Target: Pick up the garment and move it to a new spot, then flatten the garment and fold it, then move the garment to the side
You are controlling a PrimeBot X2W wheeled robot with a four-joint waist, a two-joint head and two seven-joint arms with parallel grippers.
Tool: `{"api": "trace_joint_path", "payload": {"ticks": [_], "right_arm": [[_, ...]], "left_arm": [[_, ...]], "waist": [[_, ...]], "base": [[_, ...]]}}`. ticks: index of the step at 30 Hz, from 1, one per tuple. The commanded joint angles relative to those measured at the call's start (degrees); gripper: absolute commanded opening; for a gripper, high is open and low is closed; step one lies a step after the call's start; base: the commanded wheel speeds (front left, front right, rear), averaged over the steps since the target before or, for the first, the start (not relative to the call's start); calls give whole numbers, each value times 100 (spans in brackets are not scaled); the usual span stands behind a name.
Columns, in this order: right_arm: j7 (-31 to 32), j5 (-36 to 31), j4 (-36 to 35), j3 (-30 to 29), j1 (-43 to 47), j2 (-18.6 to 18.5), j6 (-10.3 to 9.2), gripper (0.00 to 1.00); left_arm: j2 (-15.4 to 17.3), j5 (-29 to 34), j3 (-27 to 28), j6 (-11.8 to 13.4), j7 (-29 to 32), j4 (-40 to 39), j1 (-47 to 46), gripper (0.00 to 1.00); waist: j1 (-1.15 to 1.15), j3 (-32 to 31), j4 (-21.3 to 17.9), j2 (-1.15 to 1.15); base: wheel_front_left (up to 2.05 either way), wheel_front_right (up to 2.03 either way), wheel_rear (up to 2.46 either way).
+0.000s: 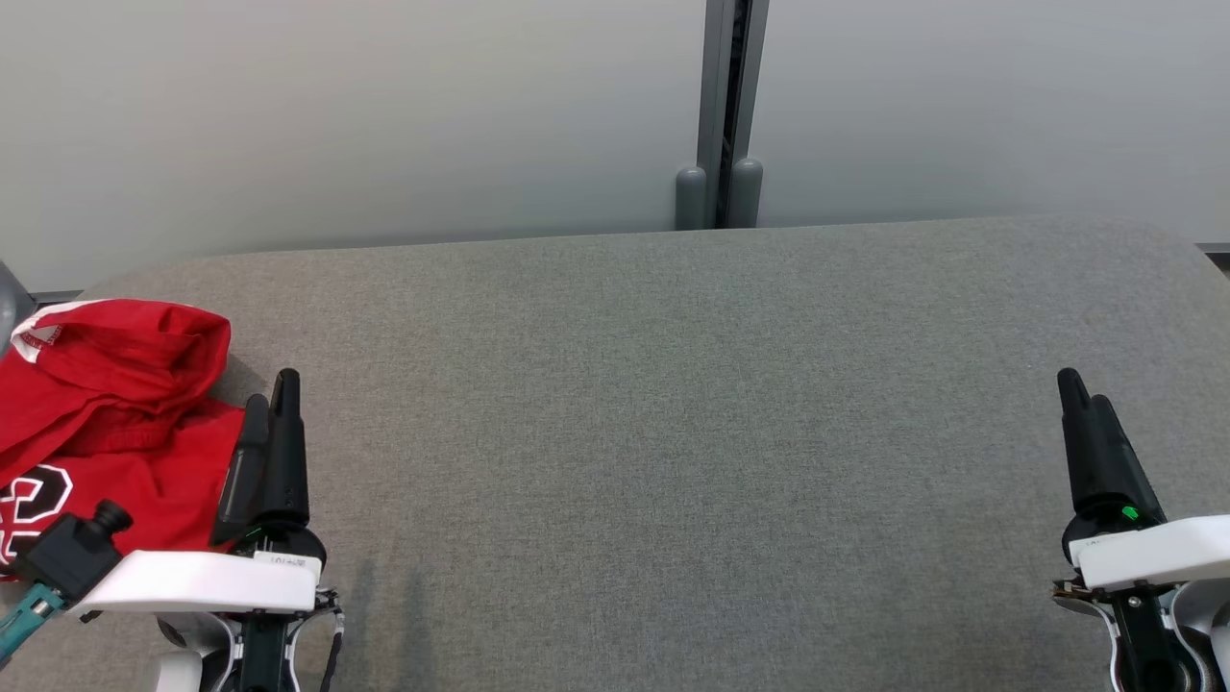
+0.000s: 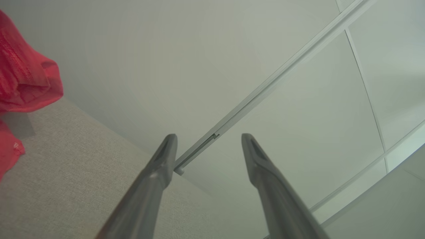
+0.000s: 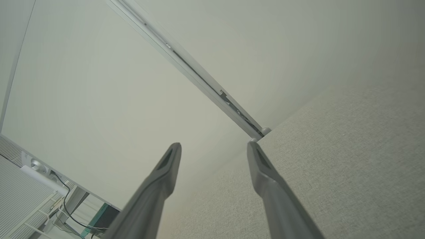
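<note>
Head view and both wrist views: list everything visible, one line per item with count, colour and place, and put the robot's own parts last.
garment: one, red with white print, crumpled at the table's left edge
table: one, grey fabric top, across the foreground
wall panels: two, pale grey, behind the table
post: one, grey with two rounded caps, between the panels at the table's far edge
cables: a few, black, lower left of the right wrist view, off the table
left end effector: one, dark fingers, open, beside the garment
right end effector: one, dark fingers, open, over bare table at the right
</note>
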Motion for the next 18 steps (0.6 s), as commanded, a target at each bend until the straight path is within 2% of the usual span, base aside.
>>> {"api": "trace_joint_path", "payload": {"ticks": [1, 18], "right_arm": [[-88, -266, -105, 17, -149, -81, 21, 100], [-440, -1932, 91, 298, -116, -199, 23, 100]], "left_arm": [[66, 274, -28, -6, -51, -57, -169, 100], [160, 2115, -218, 83, -314, 228, -127, 100]], "waist": [[0, -3, 1, 0], [0, -36, -8, 0]], "base": [[0, 0, 0], [0, 0, 0]]}}
